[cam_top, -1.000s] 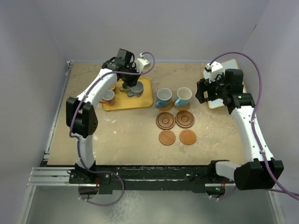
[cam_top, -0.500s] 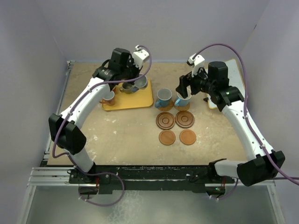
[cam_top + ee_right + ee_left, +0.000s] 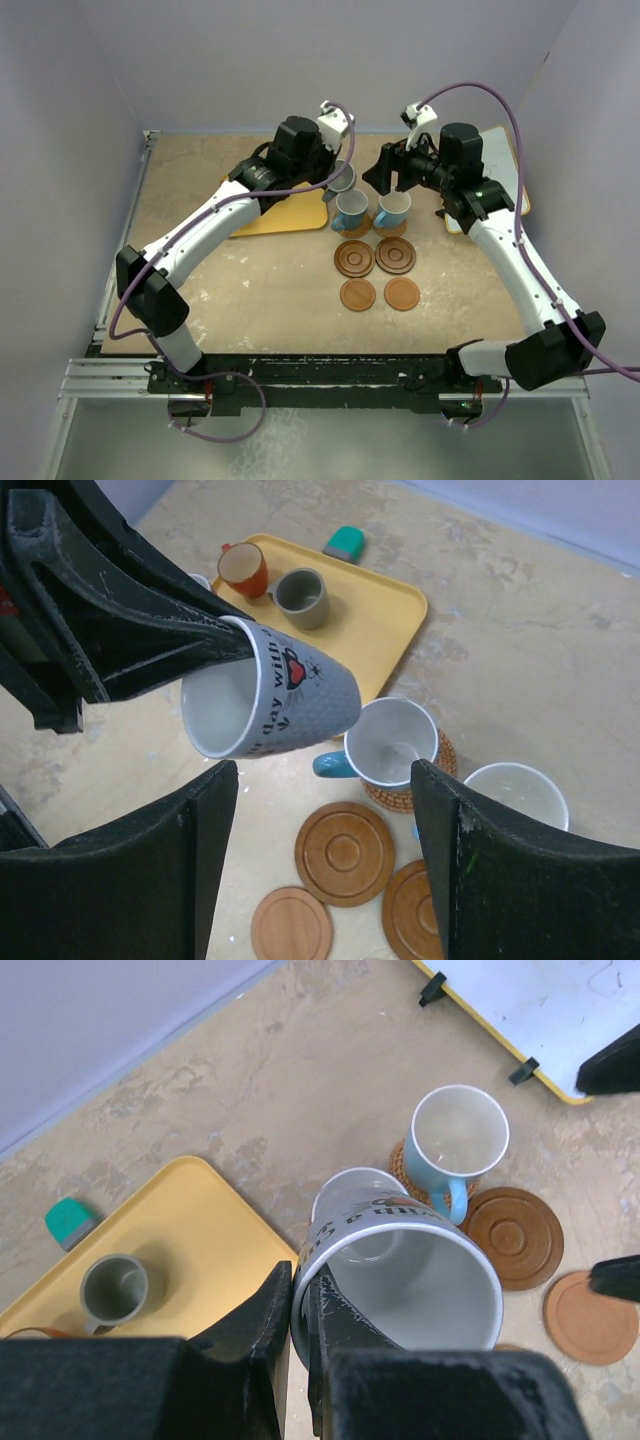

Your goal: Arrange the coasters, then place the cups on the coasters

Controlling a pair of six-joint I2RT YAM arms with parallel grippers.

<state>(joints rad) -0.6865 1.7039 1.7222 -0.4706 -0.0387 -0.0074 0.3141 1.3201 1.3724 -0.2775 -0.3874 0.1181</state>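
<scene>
Mug (image 3: 300, 695) grey-blue; white inside (red heart print)

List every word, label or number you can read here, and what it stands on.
"with a" and "day will", uncertain: on the printed mug in the left pincer, near a red heart; the rest is too blurred.
White board: faint marks, unreadable.
No other text is visible.

You're looking at a tan, mottled tabletop (image 3: 260, 290) boxed in by plain pale lilac-grey panels: a back wall (image 3: 330, 60), a left wall (image 3: 60, 200) and a right wall (image 3: 600, 150). An aluminium rail (image 3: 105, 380) runs along the near edge. Your light is soft and even, with faint shadows.
</scene>
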